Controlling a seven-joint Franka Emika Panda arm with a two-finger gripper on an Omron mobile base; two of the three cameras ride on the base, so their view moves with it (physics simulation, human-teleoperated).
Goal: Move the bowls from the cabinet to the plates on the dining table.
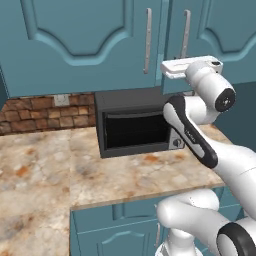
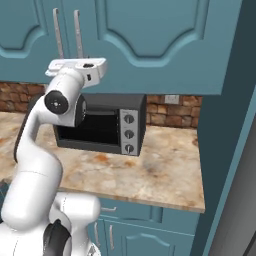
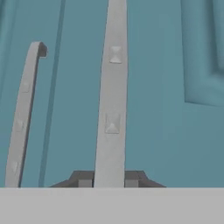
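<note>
The beige marbled worktop [image 1: 45, 165] is seen nearest, with a black microwave [image 1: 135, 127] set at its far side against a brick wall [image 1: 35, 112]. Above, the hand [image 3: 109, 180] is closed narrowly on the right-hand silver handle [image 3: 111, 109] of the slightly open teal cabinet [image 1: 75, 40].

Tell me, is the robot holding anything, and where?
Yes: its tool is closed on the cupboard's long silver door handle, near the bar's lower end.
</note>
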